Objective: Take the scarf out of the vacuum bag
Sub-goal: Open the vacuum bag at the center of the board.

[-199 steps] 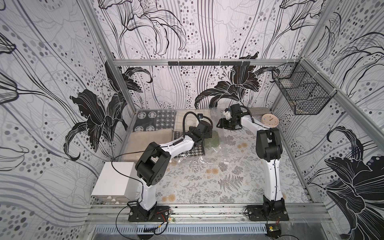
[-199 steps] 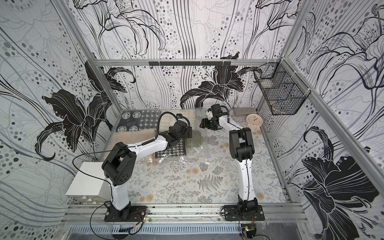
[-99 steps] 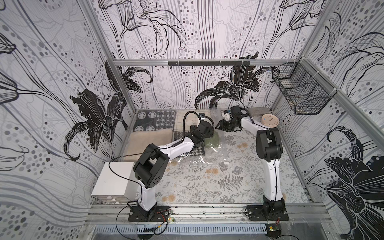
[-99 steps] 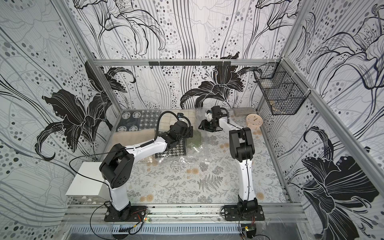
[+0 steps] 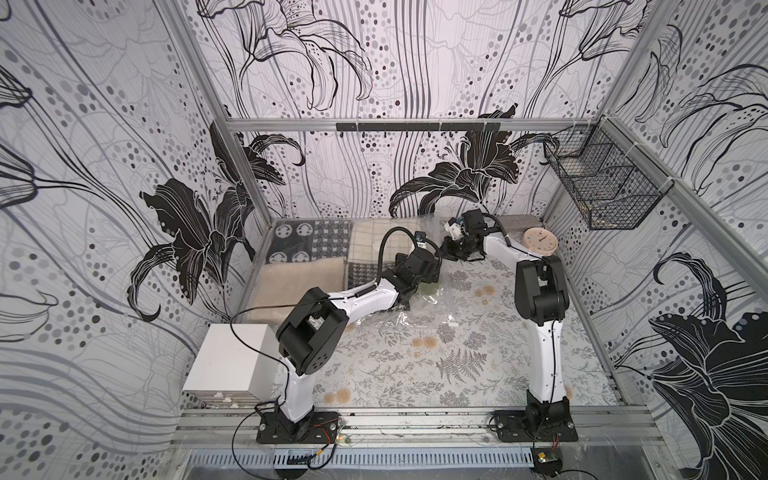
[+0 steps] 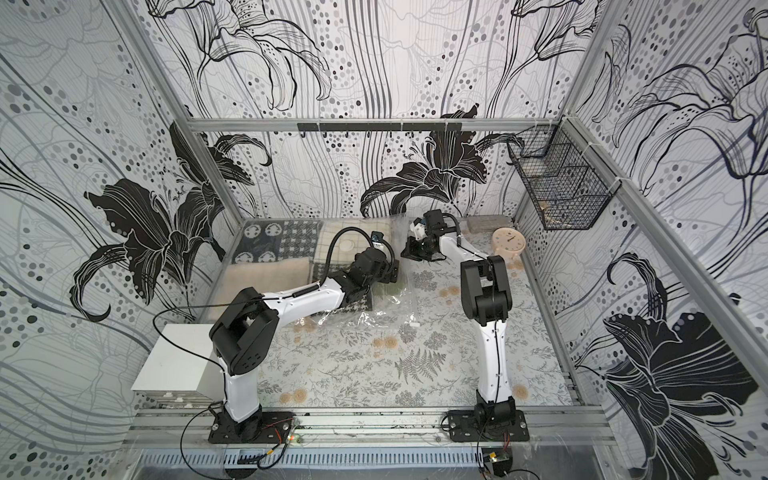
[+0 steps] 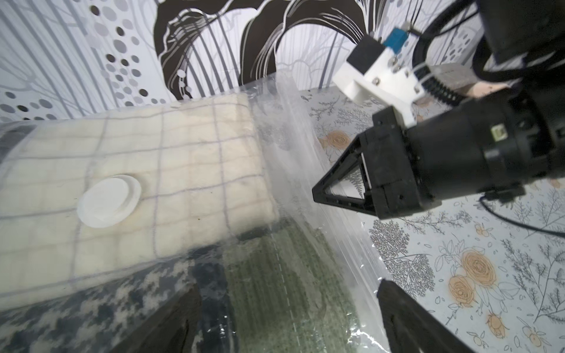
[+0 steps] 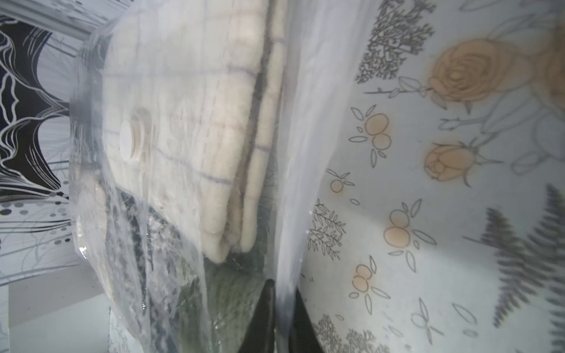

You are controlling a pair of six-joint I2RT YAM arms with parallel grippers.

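Observation:
The clear vacuum bag [image 5: 401, 320] lies at the back of the table in both top views, stuffed with folded textiles. Its white valve [image 7: 108, 201] sits over a cream checked blanket [image 7: 171, 171], and its small white zip slider [image 5: 451, 325] lies on the front flap. A green knitted scarf [image 7: 275, 290] lies near the bag's open side. My left gripper [image 7: 289, 324] is open, its fingers [image 7: 406, 321] on either side of the scarf. My right gripper [image 8: 282, 311] is shut on the bag's plastic edge [image 8: 305, 152] and holds it lifted, just beyond the left gripper [image 5: 433, 277].
A round peach clock [image 5: 539, 241] and a grey block [image 5: 515, 220] sit at the back right. A wire basket [image 5: 602, 187] hangs on the right wall. A white box [image 5: 230, 359] stands at the front left. The floral tablecloth [image 5: 457, 365] covers the table.
The right gripper has closed on the bag's plastic edge. The left arm has crept a little toward the bag's open side, its gripper still open.

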